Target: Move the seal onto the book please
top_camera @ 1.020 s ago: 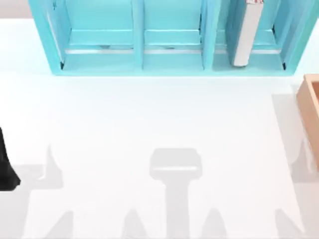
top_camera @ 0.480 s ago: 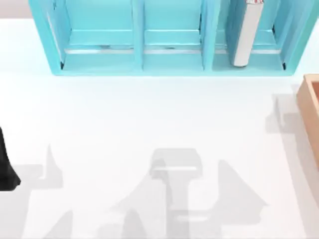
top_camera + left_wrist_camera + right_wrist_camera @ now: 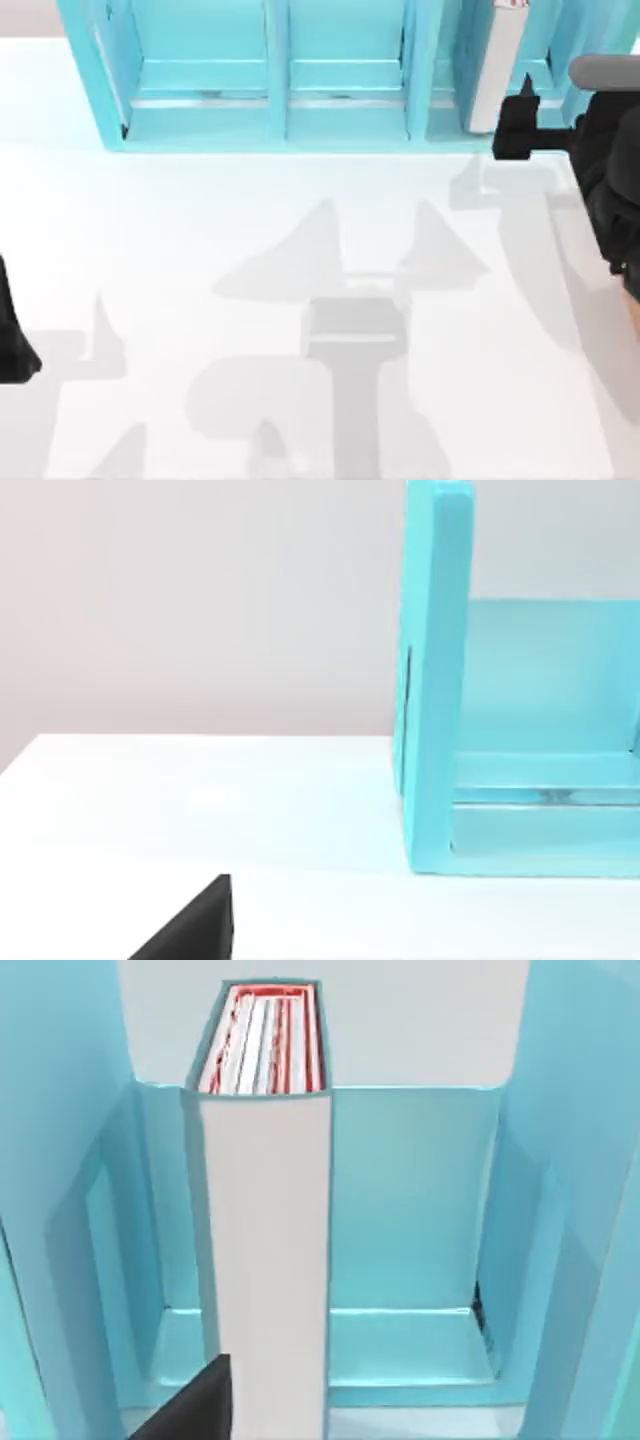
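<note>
The book (image 3: 497,70) stands upright in the right compartment of the turquoise shelf unit (image 3: 270,110), its white page edges facing out. In the right wrist view the book (image 3: 265,1260) is close, with thin teal cover edges and red marks on its top end. My right gripper (image 3: 512,128) hangs just in front of that compartment, level with the book's near end. The seal is out of view. My left arm (image 3: 12,335) is parked at the table's left edge.
The shelf unit (image 3: 435,680) runs along the back of the white table (image 3: 300,230) and has three open compartments. My right arm (image 3: 610,170) covers the table's right edge. Grey shadows lie across the table's middle and front.
My right arm has come into view from the right, over the light-wood box that showed there. Its gripper now sits in front of the shelf's right compartment. The left arm has not moved.
</note>
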Robot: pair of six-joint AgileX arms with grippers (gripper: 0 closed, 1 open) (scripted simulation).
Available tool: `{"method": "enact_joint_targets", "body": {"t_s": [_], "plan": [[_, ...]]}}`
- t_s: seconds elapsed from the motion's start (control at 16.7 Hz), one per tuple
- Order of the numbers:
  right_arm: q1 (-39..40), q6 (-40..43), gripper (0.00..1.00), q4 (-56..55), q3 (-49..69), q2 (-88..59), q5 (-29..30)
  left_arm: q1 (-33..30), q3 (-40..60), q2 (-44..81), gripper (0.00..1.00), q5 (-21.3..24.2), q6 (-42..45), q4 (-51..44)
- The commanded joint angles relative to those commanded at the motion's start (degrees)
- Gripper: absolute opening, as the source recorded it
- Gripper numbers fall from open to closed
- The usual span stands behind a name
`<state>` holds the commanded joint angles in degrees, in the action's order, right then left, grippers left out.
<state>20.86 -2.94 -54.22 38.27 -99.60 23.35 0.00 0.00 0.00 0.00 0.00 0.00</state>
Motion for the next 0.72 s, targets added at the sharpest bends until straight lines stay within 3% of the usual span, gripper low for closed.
{"method": "enact_joint_targets", "body": {"t_s": [0.36, 0.72], "plan": [[4.2, -1.1, 1.0, -11.8, 8.5, -20.6, 4.9, 0.0, 0.0, 0.0, 1.0, 0.0, 0.0, 0.0], [4.6, -1.3, 1.0, -13.2, 9.6, -22.7, 5.4, 0.0, 0.0, 0.0, 1.0, 0.0, 0.0, 0.0]]}}
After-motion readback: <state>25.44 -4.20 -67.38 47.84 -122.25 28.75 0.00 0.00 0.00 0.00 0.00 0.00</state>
